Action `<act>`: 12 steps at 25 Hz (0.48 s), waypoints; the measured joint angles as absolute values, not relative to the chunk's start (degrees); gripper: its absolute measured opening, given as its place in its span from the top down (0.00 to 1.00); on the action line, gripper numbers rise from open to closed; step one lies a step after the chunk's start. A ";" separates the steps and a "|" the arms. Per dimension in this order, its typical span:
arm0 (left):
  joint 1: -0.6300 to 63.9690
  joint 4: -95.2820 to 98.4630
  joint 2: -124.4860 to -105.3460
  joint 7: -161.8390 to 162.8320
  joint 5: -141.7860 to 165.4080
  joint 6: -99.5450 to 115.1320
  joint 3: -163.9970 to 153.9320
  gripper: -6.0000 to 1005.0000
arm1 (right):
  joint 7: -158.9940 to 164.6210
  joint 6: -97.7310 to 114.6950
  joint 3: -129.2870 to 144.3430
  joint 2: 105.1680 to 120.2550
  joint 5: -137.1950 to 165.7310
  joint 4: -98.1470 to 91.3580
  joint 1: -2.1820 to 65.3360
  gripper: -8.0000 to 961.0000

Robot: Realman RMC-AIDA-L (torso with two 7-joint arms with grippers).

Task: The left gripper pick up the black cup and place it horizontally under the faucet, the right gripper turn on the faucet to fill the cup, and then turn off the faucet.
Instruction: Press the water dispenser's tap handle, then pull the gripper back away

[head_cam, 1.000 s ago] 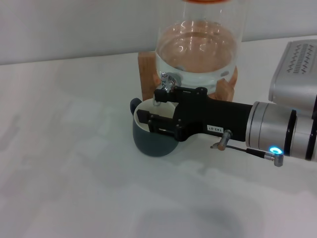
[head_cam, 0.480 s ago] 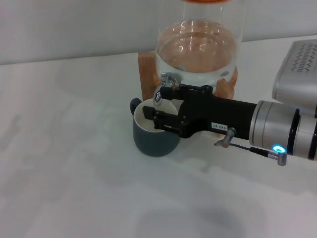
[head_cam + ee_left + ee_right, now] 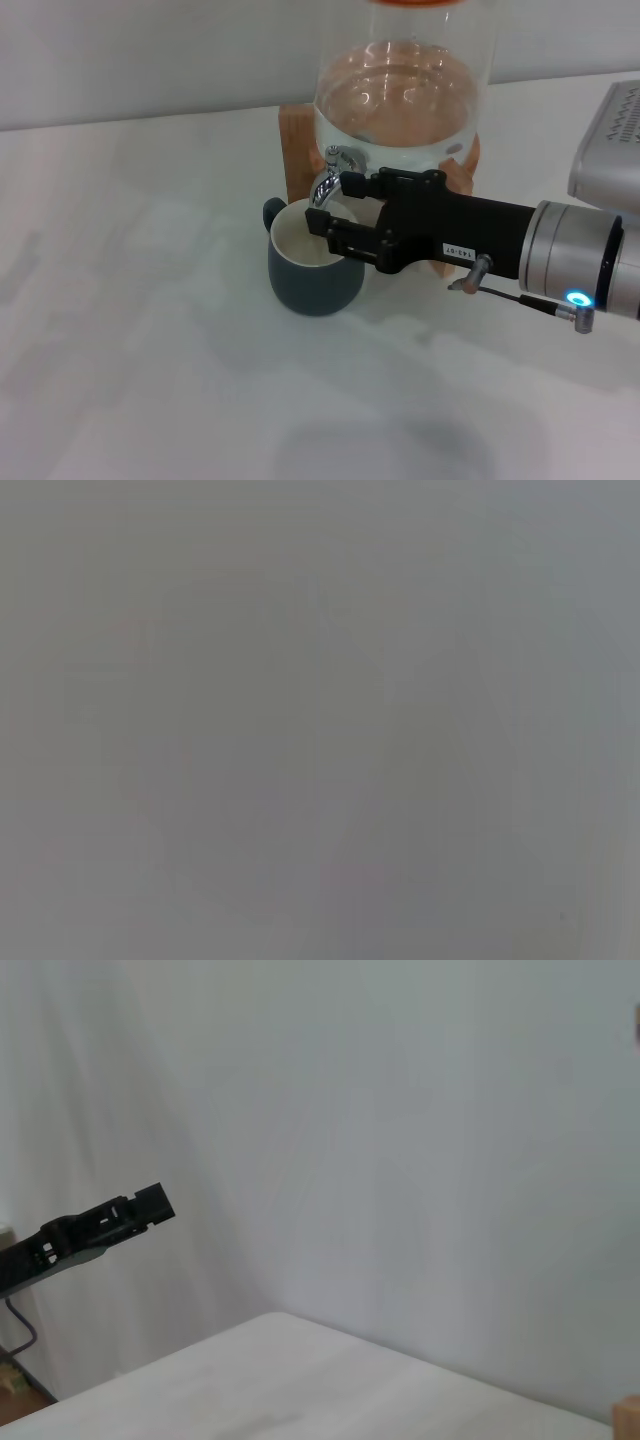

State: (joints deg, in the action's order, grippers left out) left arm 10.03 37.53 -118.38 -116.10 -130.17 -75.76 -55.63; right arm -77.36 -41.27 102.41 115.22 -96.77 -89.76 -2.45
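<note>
Head view shows us the right gripper (image 3: 335,213) at the faucet (image 3: 328,180), grip unclear, black cup (image 3: 314,268) upright beneath; only the right wrist view catches the left gripper (image 3: 150,1203) far off.

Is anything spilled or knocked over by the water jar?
Nothing stands out. The black cup stands upright on the table right under the faucet, with no puddle showing around it. The right gripper is at the faucet, beside the cup's rim.
</note>
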 joint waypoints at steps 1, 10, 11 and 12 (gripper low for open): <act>10.05 37.53 -118.38 -116.10 -130.17 -75.76 -55.63 0.18 | -77.36 -41.30 102.25 115.22 -96.77 -89.86 -2.61 0.36; 10.38 37.53 -118.39 -116.10 -130.25 -75.69 -55.63 0.18 | -77.40 -42.19 100.17 115.31 -96.77 -89.99 -3.39 0.35; 10.42 37.53 -118.38 -116.10 -130.25 -75.67 -55.63 0.18 | -77.40 -42.19 100.08 115.31 -96.77 -89.94 -3.41 0.35; 10.45 37.53 -118.39 -116.10 -130.24 -75.63 -55.63 0.18 | -77.40 -42.20 99.96 115.31 -96.77 -89.92 -3.42 0.35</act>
